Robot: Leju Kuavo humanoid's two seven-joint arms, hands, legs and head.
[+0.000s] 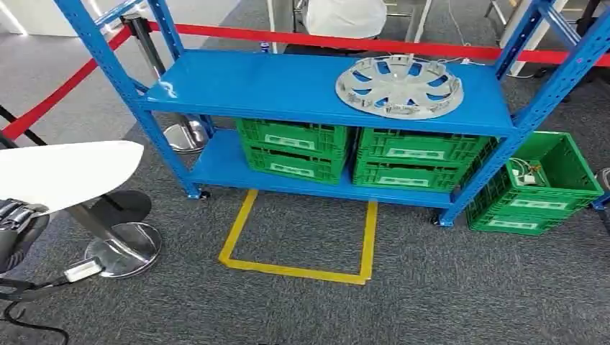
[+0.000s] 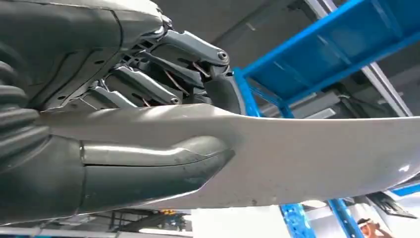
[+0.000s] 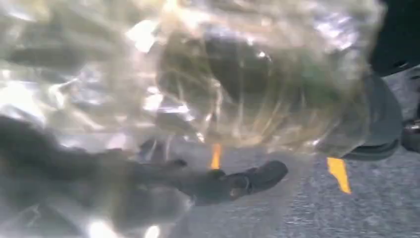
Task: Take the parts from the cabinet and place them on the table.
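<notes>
A flat white panel (image 1: pixel 68 172) juts in at the left of the head view, gripped at its near end by my left hand (image 1: pixel 18 226). Seen from the left wrist, that hand (image 2: pixel 74 163) clamps the panel (image 2: pixel 322 158) with the thumb on one face and the dark fingers (image 2: pixel 163 84) on the other. A silver wheel cover (image 1: pixel 399 86) lies on the right of the blue rack's upper shelf (image 1: pixel 252 83). The blurred right wrist view has my right hand (image 3: pixel 218 181) above the carpet, open and gripping nothing; clear plastic lies across the view.
Green crates (image 1: pixel 295 147) fill the rack's lower shelf, and another crate (image 1: pixel 539 187) stands on the floor at the right. A yellow tape square (image 1: pixel 302 269) marks the carpet before the rack. A chrome stanchion base (image 1: pixel 122 248) and red belt (image 1: pixel 57 90) lie left.
</notes>
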